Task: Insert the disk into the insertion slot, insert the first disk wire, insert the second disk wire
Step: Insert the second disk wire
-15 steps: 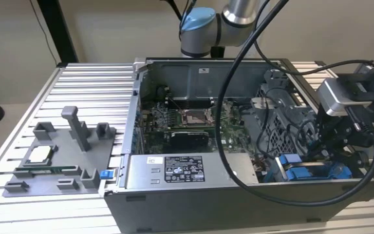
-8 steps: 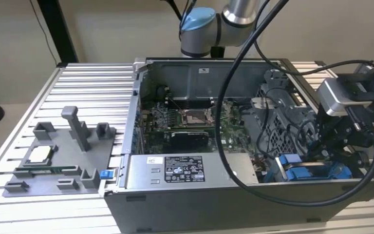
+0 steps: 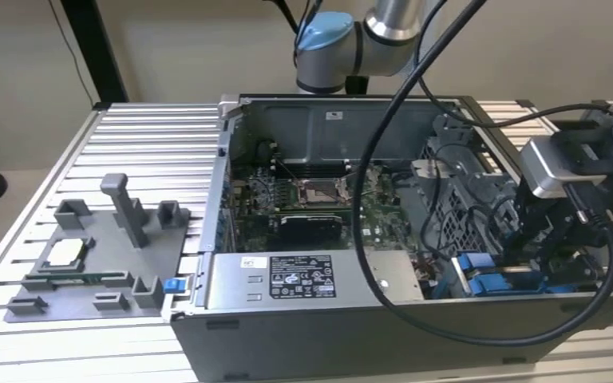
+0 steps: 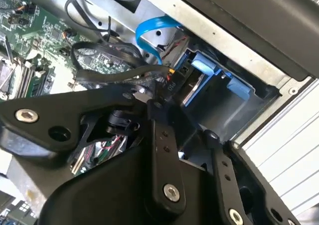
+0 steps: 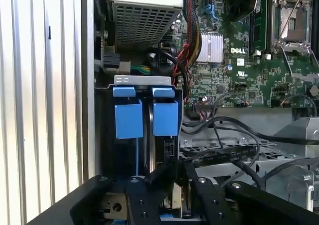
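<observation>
The disk [image 4: 192, 91] sits inside the insertion slot [image 4: 239, 108] at the case's corner, its blue carrier tabs [image 5: 128, 119] facing out. In the exterior view that blue carrier [image 3: 495, 281] lies at the case's front right, under my wrist. My gripper [image 4: 180, 121] is down at the disk's end, open at the black connector [image 4: 170, 84] of a black disk wire [image 4: 107, 74]. In the first wrist view the gripper [image 5: 172, 174] hangs just before the two blue tabs. A flat blue wire [image 4: 149, 33] curves down beside the disk.
The grey labelled power-supply box [image 3: 285, 279] stands at the case's front. The green motherboard [image 3: 306, 195] lies behind it, the perforated metal cage [image 3: 466, 207] beside my wrist. Loose black cables [image 5: 234, 127] cross the cage. A grey fixture [image 3: 93, 271] rests on the ribbed table at the exterior view's left.
</observation>
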You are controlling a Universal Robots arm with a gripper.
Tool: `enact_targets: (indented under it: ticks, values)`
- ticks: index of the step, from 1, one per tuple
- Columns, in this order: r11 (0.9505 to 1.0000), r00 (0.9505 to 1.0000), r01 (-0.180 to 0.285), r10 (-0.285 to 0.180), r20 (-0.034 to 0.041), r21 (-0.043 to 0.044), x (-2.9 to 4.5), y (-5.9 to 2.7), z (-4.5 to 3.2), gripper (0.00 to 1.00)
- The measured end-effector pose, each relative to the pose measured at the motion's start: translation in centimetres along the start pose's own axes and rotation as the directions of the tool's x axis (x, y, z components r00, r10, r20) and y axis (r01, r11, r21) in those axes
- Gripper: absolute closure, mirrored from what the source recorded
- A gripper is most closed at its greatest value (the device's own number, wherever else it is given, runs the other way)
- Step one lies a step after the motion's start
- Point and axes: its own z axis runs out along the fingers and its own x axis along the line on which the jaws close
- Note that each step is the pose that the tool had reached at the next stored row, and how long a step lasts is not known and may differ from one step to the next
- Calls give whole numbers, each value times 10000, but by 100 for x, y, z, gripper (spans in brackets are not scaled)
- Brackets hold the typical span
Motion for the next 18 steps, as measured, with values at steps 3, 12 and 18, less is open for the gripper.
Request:
enact_targets:
  ticks: [3,12,18]
  values:
    - [10000,10000,0,0,-7,0,1,0,-3,0]
    - [10000,10000,-2,2,-4,-6,-38,7,-182,0]
    - [10000,10000,-3,3,-9,-12,-83,13,-390,0]
